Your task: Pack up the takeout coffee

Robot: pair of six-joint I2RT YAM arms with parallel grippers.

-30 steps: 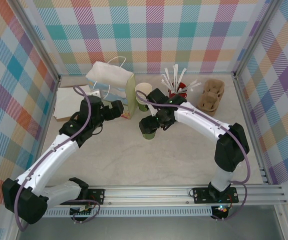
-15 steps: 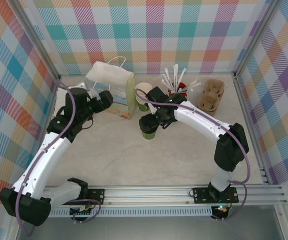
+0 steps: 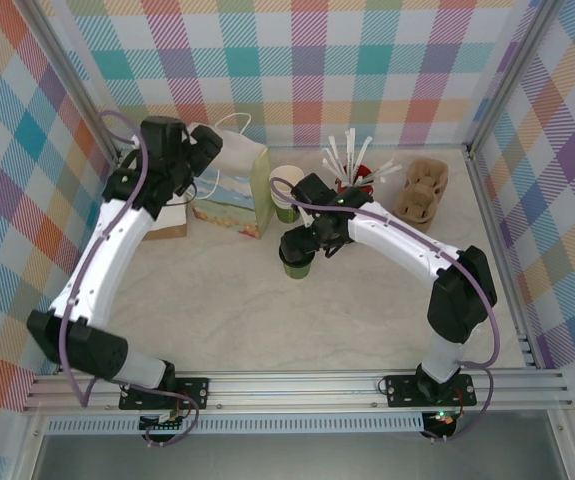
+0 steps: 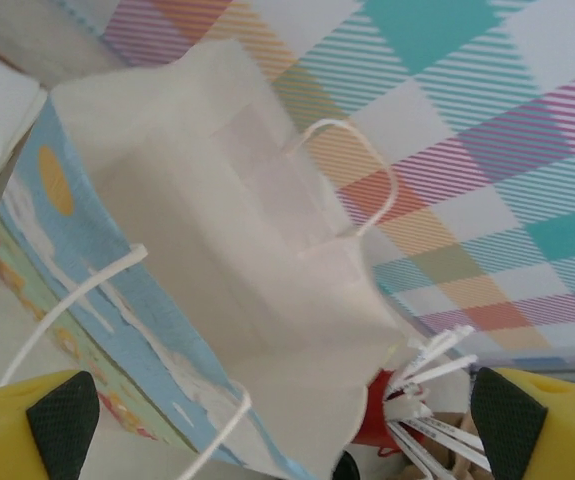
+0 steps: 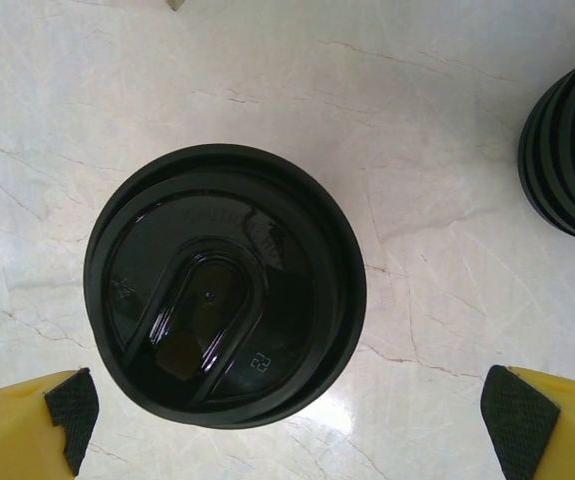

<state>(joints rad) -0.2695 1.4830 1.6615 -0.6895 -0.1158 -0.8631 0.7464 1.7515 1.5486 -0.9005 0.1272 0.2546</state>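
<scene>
The takeout coffee [image 3: 298, 265], a green cup with a black lid [image 5: 225, 285], stands on the marble table near the middle. My right gripper [image 3: 298, 246] hovers straight above it, and my right gripper [image 5: 295, 420] is open with a fingertip on either side of the lid, clear of it. At the back left stands the gift bag [image 3: 235, 188], blue and green printed, with white string handles. My left gripper [image 3: 205, 148] is raised over the bag's mouth. Seen from the wrist, the bag's pale inside [image 4: 267, 250] has nothing in it, and my left gripper [image 4: 287, 430] is open and holds nothing.
A stack of lidless green cups [image 3: 285, 190] stands just right of the bag. A stack of black lids [image 5: 570, 150] sits close to the coffee. A red holder of white stirrers [image 3: 352, 170] and a cardboard cup carrier [image 3: 422, 190] are at the back right. A brown box [image 3: 170, 226] lies left of the bag.
My left arm has risen and swung back and left, from beside the bag's front to above its mouth. The right arm and the coffee have stayed put.
</scene>
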